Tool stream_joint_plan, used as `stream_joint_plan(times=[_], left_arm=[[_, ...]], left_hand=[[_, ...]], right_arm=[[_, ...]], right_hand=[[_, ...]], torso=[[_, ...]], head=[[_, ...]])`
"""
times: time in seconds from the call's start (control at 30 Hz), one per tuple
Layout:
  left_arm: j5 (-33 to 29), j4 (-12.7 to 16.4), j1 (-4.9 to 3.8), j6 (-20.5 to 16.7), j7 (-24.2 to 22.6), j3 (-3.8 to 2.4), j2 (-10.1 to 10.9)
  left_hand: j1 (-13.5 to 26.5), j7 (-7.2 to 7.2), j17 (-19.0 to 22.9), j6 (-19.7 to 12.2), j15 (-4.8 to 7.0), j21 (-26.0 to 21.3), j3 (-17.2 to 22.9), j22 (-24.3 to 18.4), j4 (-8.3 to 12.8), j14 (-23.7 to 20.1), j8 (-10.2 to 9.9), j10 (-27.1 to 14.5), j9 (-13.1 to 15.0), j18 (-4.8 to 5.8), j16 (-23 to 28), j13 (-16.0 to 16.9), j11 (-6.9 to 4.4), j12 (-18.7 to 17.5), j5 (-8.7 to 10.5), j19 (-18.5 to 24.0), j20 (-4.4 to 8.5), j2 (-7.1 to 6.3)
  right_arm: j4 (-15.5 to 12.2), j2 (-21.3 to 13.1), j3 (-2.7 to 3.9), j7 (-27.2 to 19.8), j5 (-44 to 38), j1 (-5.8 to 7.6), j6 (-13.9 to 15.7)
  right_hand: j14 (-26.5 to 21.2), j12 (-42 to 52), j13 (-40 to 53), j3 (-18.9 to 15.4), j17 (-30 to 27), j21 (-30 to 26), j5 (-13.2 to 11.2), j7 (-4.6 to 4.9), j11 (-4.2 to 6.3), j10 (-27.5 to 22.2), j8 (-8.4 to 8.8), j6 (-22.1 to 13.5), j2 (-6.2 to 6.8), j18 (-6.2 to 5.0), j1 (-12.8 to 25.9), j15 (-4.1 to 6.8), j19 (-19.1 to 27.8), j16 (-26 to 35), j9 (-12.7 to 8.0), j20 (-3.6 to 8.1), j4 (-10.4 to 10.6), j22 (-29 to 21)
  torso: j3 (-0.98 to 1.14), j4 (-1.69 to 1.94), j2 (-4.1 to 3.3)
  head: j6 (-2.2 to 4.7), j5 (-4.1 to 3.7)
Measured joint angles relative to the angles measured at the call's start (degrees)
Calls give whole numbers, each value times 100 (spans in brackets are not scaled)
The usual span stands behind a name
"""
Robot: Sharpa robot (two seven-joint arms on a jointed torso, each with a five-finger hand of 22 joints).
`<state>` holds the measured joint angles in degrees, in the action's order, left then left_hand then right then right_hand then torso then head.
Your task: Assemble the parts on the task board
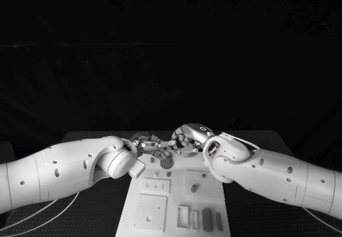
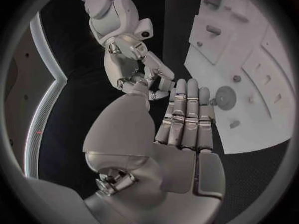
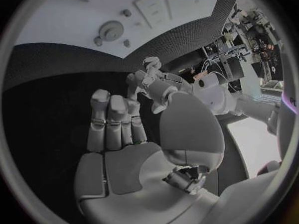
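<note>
Both hands are meeting over the far end of the task board [image 1: 174, 207], fingertips nearly touching each other above the round disc part [image 1: 164, 159].

Left robot hand [image 1: 148, 143]: in its wrist view the fingers [image 2: 187, 109] are lying straight and pressed side by side, thumb bulking in front. Nothing visibly pinched there, but the fingertips are crowded against the other hand, so I cannot tell for sure whether it is holding a small part.

Right robot hand [image 1: 189, 139]: fingers [image 3: 112, 119] are standing upright and close together in its wrist view, palm bare. Same caveat, cannot tell if anything is sitting at the tips.

Judging the step as a handover or a two-handed alignment just above the disc (could equally be a regrasp). To do it well:
- keep one hand steady as the reference, move only the other
- come down square onto the disc, no tilt, since the seat is shallow
- don't release until the part is resting on the board

Remaining parts are sitting nearer the robot than the disc: a peg on a raised plate [image 1: 193, 188] and upright slot pieces [image 1: 207, 219] at the near end of the board.

Hard to make out:
- contact zone between the two hands is a tangle of silver in the head view
- disc is half covered by the left hand there; clearer in the wrist views [image 2: 224, 97]
- the tabletop [image 1: 264, 136] is dark, and its edges are barely readable
- near end of the board is cut off by the frame.
</note>
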<state>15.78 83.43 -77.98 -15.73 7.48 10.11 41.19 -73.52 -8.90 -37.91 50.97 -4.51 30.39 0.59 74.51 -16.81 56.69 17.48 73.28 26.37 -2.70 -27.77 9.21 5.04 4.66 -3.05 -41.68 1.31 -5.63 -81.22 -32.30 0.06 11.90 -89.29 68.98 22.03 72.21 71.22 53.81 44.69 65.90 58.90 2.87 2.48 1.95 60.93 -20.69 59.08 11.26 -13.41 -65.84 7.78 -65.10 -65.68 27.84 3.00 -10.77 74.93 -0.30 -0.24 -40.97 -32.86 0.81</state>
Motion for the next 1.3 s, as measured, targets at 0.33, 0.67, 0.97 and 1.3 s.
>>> stream_joint_plan(times=[0.33, 0.67, 0.97, 1.3], left_arm=[[-5, 32, 1, -2, 9, 2, 7], [-5, 52, 3, -1, 36, 6, 59], [-6, 59, 9, -5, 43, 14, 60], [-11, 48, 29, -9, 112, 31, 64]], left_hand=[[-42, 12, -7, 13, 0, 22, -32, -1, 0, 0, -21, 0, -14, 3, 0, 1, -1, 0, 0, 0, 0, 154], [-160, 40, -12, 82, 0, 24, -47, -1, 16, 0, -21, 1, -28, 6, -16, 19, -1, 0, 0, 0, 0, 271], [-407, 92, -18, 134, 0, 66, -47, -10, 16, 0, -23, 34, -47, 20, -22, 45, -34, 0, 0, 24, 22, 392], [-666, 144, -23, 207, 0, 66, 33, -23, 16, 0, -12, 96, -61, 21, -46, 76, -96, 0, 0, 44, 2, 426]], right_arm=[[-22, 45, 0, 30, -1, -9, 0], [-49, 103, 2, 43, 14, -26, 0], [-2, 150, 10, 44, 41, -51, 6], [67, 209, 16, 25, 101, -139, 82]], right_hand=[[26, 0, 0, 32, -6, 0, 0, -4, 20, 20, 0, 4, 16, 0, -16, 8, -20, 0, 0, 18, 2, 0], [27, 0, -5, 32, -5, 0, 0, -6, 20, 21, 0, 6, 31, 0, -1, 9, -20, 0, 1, 18, 2, -1], [27, 0, -5, 47, -11, -1, 0, -7, 20, 20, -4, 7, 46, 0, -16, 8, -20, 0, 3, 17, 17, -1], [28, 0, -11, 47, -10, -3, -5, -9, 20, 21, -11, 9, 46, 0, -16, 7, -41, 0, 14, 37, 17, -1]], torso=[[3, -5, -5], [7, -9, -9], [8, -4, -9], [9, 1, -10]], head=[[-13, -4], [-23, -18], [-40, -34], [-55, -27]])
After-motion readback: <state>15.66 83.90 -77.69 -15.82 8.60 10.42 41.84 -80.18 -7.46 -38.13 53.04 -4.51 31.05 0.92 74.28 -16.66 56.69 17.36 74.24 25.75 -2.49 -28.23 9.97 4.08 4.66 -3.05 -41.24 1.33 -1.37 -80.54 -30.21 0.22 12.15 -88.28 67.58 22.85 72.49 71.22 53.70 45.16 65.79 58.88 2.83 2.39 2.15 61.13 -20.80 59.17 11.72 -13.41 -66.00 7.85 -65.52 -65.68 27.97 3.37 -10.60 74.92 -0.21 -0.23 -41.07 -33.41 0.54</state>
